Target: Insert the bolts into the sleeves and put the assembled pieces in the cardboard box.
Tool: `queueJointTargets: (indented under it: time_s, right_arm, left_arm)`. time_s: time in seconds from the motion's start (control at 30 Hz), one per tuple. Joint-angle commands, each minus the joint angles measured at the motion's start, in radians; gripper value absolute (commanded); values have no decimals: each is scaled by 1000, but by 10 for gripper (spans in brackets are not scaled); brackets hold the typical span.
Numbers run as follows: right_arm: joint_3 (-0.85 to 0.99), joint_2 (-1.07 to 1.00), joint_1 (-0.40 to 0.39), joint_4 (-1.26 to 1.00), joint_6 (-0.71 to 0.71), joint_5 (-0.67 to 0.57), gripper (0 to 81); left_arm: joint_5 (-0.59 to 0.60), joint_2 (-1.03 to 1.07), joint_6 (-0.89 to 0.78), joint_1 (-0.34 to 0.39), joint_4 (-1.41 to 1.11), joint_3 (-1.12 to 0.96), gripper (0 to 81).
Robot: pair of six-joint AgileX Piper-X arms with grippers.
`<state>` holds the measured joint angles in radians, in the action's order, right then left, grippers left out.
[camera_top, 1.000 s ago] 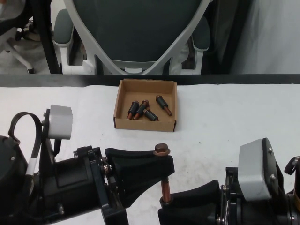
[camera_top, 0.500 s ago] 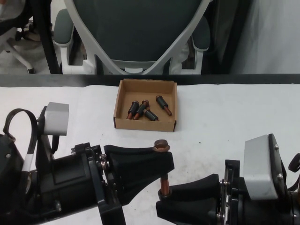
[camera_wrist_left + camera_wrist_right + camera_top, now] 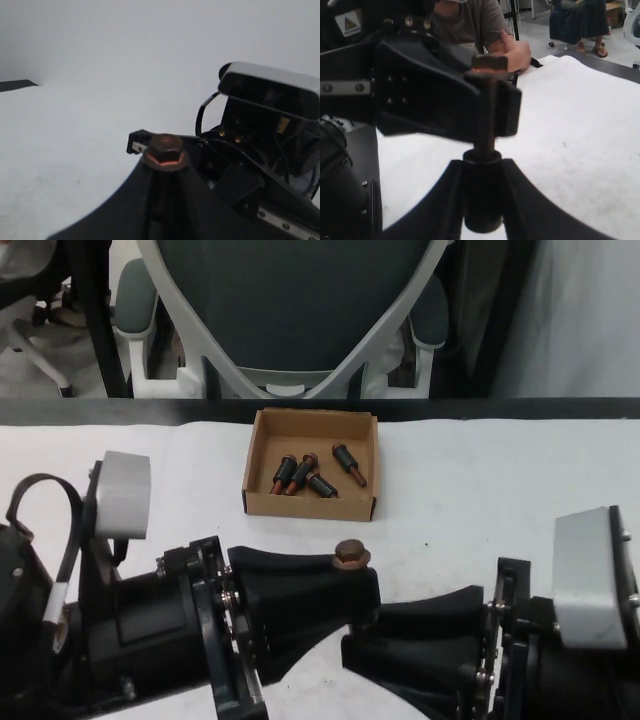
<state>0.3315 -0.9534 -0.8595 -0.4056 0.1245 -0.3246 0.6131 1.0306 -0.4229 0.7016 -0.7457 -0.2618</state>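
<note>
A copper bolt [image 3: 351, 554] with a hex head stands upright in my left gripper [image 3: 350, 588], which is shut on its shank. In the left wrist view the bolt [image 3: 165, 151] head sits just above the black fingers [image 3: 125, 205]. Directly beneath, my right gripper [image 3: 482, 200] is shut on a black sleeve [image 3: 482, 192], and the bolt [image 3: 488, 117] shank runs down into its mouth. Both grippers meet over the white cloth. The cardboard box [image 3: 308, 505] stands farther back at the middle, with several assembled pieces [image 3: 303, 475] lying in it.
White cloth [image 3: 470, 490] covers the bench on both sides of the box. A grey office chair [image 3: 290, 310] stands behind the bench's far edge. The right arm's wrist housing [image 3: 270, 92] rises close beside the bolt.
The two grippers have closed on each other. The stretch of bolt shank that showed between them has disappeared into the sleeve.
</note>
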Motion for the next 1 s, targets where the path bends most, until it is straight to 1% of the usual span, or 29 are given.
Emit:
queueJointTargets:
  time_s: [0.0, 0.07, 0.1, 0.17, 0.2, 0.3, 0.4, 0.47, 0.5, 0.53, 0.6, 0.63, 0.67, 0.7, 0.73, 0.8, 0.9, 0.97]
  right_arm:
    - [17, 24, 4, -56, -5, 49, 3]
    - [17, 24, 4, -56, 1, 58, 3]
    - [17, 24, 4, -56, 4, 58, 3]
    - [17, 24, 4, -56, 4, 58, 3]
    - [17, 24, 4, -56, 8, 58, 3]
    - [17, 24, 4, -56, 21, 58, 3]
    - [17, 24, 4, -56, 77, 64, 3]
    - [20, 24, 4, -31, 112, 111, 3]
    - [30, 24, 4, 5, 112, 130, 3]
    - [47, 24, 4, 48, 103, 148, 3]
    - [102, 14, 8, 208, 71, 163, 3]
    - [139, 3, 16, 301, 50, 162, 3]
    - [172, -11, 24, 370, 28, 162, 3]
    - [216, -35, 39, 452, 7, 162, 3]
    - [244, -54, 51, 486, -10, 162, 3]
    - [300, -103, 79, 513, -28, 157, 3]
    - [368, -178, 133, 515, -28, 123, 3]
    - [408, -227, 162, 524, -28, 113, 3]
  left_arm:
    - [39, -5, 55, 7, 9, 4, 265]
    - [8, -5, 31, 7, 11, 4, 418]
    - [-19, -5, 17, 7, 20, 4, 479]
    - [-54, -5, 1, 7, 37, 4, 547]
    - [-70, -5, 5, 7, 51, 4, 557]
    - [-148, -5, 57, 7, 73, 4, 552]
    - [-302, -5, 168, 7, 77, 4, 552]
    - [-380, -5, 203, 7, 111, 1, 547]
    - [-389, -5, 202, 7, 155, -3, 532]
    - [-380, -5, 197, 7, 207, -6, 491]
    - [-355, -5, 176, 7, 302, -10, 353]
    - [-329, -5, 177, 7, 345, -9, 218]
    - [-310, -5, 176, 7, 377, -9, 121]
    - [-294, -5, 181, 7, 395, -9, 1]
    - [-270, -12, 211, 10, 406, -9, 0]
    - [-284, -37, 271, 28, 390, 0, 8]
    - [-429, -101, 277, 77, 339, 36, 8]
    - [-529, -165, 266, 123, 340, 62, 8]
